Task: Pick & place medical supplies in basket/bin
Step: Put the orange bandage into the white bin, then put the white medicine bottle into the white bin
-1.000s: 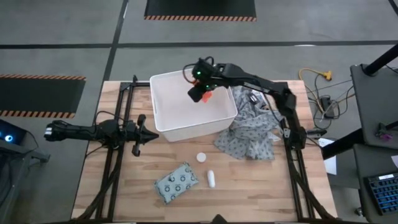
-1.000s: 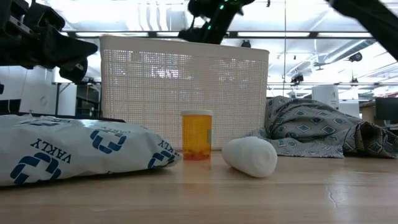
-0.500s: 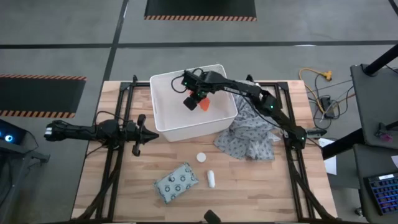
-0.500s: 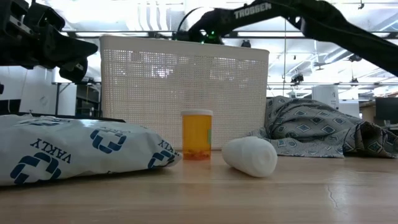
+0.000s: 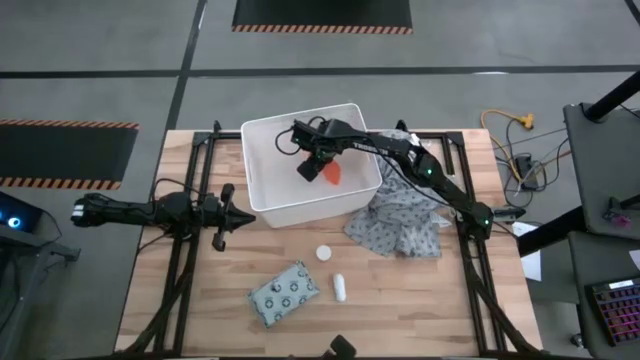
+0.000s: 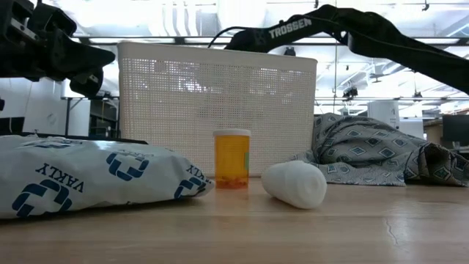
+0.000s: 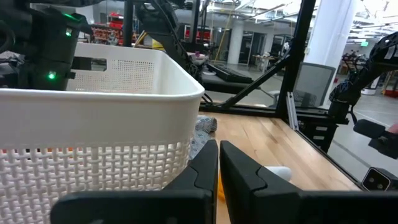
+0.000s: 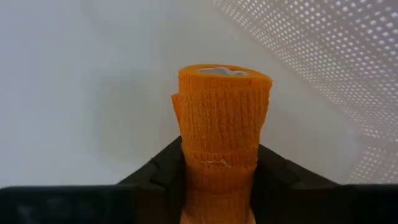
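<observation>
If the right tool (image 5: 318, 166) is opened at a slant, the orange roll (image 8: 222, 121) may tumble against the bin (image 5: 262, 195) wall at 3 o'clock. The roll is clamped between narrowly spread fingers, low inside the bin. The left tool (image 7: 219, 163), closed and empty, is parked at the bench's 9 o'clock

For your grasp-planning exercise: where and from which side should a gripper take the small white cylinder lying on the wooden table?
Grip the small white cylinder across its narrow middle, coming from straight above. It lies on its side, apart from the pill bottle and the dotted packet, so fingers can straddle its long axis.
</observation>
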{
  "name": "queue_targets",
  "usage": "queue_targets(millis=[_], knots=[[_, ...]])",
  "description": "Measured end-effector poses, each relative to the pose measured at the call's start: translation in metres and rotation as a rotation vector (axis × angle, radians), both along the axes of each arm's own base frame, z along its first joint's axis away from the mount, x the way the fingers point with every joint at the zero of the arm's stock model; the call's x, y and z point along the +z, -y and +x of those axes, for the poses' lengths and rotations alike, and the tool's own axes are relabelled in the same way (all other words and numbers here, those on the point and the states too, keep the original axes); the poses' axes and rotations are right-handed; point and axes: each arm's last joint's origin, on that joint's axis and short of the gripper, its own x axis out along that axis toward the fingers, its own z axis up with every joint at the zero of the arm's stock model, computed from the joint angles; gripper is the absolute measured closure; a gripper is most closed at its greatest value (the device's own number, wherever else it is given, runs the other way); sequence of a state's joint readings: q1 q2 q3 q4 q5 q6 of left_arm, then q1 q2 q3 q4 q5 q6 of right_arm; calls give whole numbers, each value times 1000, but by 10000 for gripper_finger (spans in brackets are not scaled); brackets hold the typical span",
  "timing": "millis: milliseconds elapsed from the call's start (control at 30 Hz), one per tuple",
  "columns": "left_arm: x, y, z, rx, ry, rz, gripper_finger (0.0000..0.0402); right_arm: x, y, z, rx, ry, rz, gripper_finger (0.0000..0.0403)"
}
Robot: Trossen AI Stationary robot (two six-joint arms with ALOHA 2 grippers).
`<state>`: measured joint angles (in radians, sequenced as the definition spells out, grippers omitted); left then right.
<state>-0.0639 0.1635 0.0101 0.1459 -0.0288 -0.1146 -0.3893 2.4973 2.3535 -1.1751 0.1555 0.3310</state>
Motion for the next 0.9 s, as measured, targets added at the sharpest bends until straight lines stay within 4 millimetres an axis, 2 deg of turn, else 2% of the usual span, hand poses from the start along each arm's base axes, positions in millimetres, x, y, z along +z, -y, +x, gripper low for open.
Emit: queue_targets(millis=[267, 400, 533, 667, 767, 900], knots=[[0, 0, 0, 0, 0, 0, 402, 0, -1, -5, -8, -39, 25, 164], [0, 0, 0, 1, 0, 0, 402, 13, -2, -7, -6, -10, 27, 133], [0, 0, 0, 1, 0, 0, 402, 45, -6, -12, -3, 66, -11, 123], [0, 0, 0, 2, 0, 0, 402, 90, -17, -20, 14, 185, -74, 126], [0, 0, 0, 2, -1, 0, 402, 128, -33, -28, 76, 275, -122, 134], [0, 0, 0, 2, -1, 0, 402, 176, -68, -41, 217, 379, -196, 144]])
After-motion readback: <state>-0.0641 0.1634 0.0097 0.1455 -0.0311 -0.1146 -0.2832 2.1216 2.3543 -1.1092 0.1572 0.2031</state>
